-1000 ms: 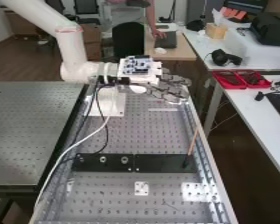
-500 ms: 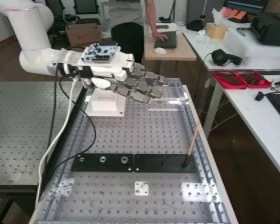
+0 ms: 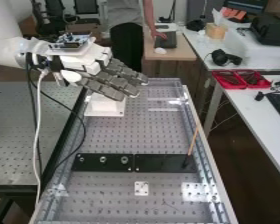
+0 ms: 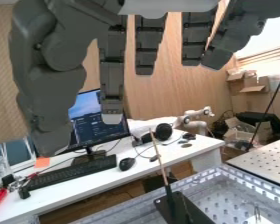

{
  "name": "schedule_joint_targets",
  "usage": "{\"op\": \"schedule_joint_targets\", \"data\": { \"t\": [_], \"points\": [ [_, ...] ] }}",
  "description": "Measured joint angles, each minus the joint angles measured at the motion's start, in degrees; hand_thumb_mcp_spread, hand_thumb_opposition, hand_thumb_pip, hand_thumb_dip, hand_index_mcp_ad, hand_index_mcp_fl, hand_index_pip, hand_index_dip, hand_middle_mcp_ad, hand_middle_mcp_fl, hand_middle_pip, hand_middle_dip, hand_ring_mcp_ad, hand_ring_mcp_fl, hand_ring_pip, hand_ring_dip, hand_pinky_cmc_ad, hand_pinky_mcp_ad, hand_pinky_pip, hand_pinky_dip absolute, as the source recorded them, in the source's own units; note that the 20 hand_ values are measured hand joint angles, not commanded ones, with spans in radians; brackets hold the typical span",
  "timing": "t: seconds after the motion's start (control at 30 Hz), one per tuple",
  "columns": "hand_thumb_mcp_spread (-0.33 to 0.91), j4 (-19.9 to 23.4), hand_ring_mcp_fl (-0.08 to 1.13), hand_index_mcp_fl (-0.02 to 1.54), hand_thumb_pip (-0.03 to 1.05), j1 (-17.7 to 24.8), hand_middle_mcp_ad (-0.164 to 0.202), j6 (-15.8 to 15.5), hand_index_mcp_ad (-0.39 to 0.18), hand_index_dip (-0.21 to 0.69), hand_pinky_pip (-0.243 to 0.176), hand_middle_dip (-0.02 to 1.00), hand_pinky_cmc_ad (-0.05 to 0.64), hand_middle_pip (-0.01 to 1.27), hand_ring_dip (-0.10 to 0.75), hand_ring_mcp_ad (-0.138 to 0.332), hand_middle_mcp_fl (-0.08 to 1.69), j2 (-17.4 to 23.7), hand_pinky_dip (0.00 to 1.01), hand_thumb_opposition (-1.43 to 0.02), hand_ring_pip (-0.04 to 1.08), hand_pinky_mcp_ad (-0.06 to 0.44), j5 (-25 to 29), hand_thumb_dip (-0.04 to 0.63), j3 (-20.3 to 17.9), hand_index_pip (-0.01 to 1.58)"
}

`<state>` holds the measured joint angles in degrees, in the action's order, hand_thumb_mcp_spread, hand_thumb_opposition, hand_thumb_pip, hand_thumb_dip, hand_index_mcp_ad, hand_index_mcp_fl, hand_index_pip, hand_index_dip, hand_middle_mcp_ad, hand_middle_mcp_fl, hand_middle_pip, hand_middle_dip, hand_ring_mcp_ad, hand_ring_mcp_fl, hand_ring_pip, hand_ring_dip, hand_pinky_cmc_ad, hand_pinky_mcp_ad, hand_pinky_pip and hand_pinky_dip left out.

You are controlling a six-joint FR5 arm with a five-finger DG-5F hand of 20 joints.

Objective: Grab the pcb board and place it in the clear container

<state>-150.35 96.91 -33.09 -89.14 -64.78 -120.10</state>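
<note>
robot hand (image 3: 109, 81), open and empty, above the white block (image 3: 105, 107); clear container (image 3: 165, 102) beyond, on the bench (image 3: 117, 135). i cannot tell whether the pcb board lies inside; the circuit board (image 3: 71, 44) atop the wrist seems rig hardware. i judge this a pick-up approach or post-release: next, check the container, then grasp if needed. red tray (image 3: 240, 80): small dark items.

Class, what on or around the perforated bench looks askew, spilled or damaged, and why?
The thin tan stick looks odd: it stands at a slant at one end of the black strip, and what props it up is unclear. Nothing looks spilled or broken.
</note>
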Motion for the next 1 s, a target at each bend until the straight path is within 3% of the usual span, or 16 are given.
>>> {"op": "schedule_joint_targets", "data": {
  "t": [0.47, 1.0],
  "points": [
    [0.39, 0.71, 0.03, 0.49, 0.39, 0.78, -0.003, -2.34, -0.103, 0.176, -0.044, 0.17, 0.340, 0.13, 0.072, 0.202, 0.13, 3.98, 0.31, -0.71, 0.10, 0.166, 1.85, 0.131, -2.47, 0.18],
    [0.36, 0.71, 0.03, 0.52, 0.40, 0.97, 0.009, -2.73, -0.087, 0.227, -0.047, 0.17, 0.340, 0.13, 0.072, 0.201, 0.17, 3.40, 0.32, -0.71, 0.10, 0.164, 1.07, 0.131, -1.74, 0.09]
  ]
}}
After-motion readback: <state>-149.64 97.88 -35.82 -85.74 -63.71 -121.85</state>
